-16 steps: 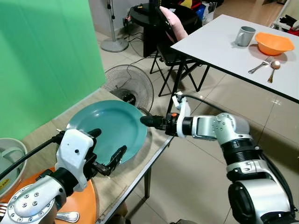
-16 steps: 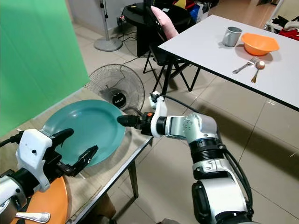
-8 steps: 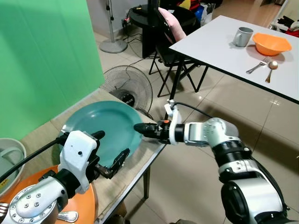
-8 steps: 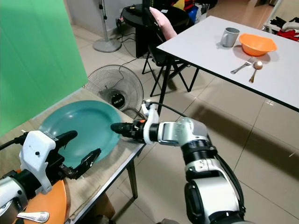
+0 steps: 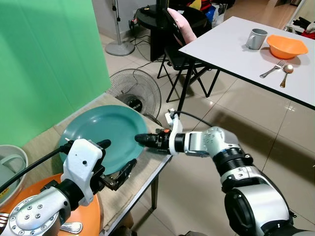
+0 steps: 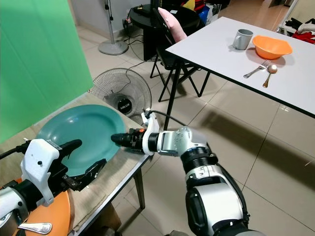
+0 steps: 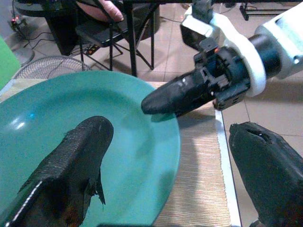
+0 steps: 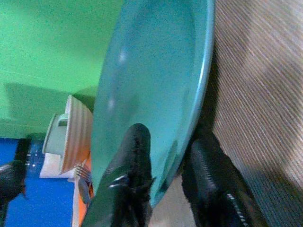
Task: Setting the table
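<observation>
- One teal plate on the mat in front of me.
- One orange bowl on the far white table, one orange plate just under my left arm.
- One grey mug beside the far bowl.
- One fork and one spoon on that table.
- One floor fan lying on the tiles.
- Two pincers of mine: left gripper and right gripper.
</observation>
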